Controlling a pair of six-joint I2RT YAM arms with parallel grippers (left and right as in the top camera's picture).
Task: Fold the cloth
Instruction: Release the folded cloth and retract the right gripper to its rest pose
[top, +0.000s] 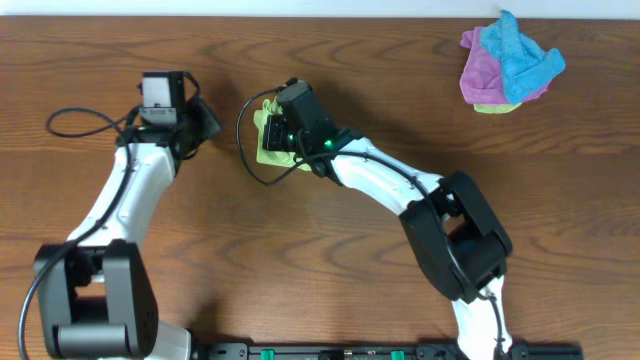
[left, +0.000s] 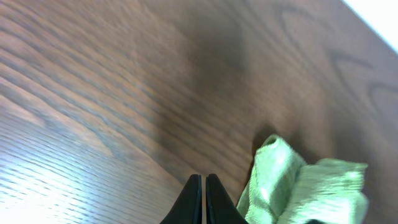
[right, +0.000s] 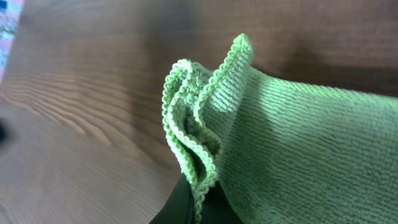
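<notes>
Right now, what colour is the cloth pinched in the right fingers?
The cloth is plain lime green, clearest in the right wrist view.

No word, brand, number or sign can be read in any of the three views. Close up, the cloth (right: 298, 137) shows only plain lime-green weave and a stitched hem. From overhead, the camera housing (top: 163, 96) on the left arm (top: 125, 205) is too small for any marking to be made out.
</notes>
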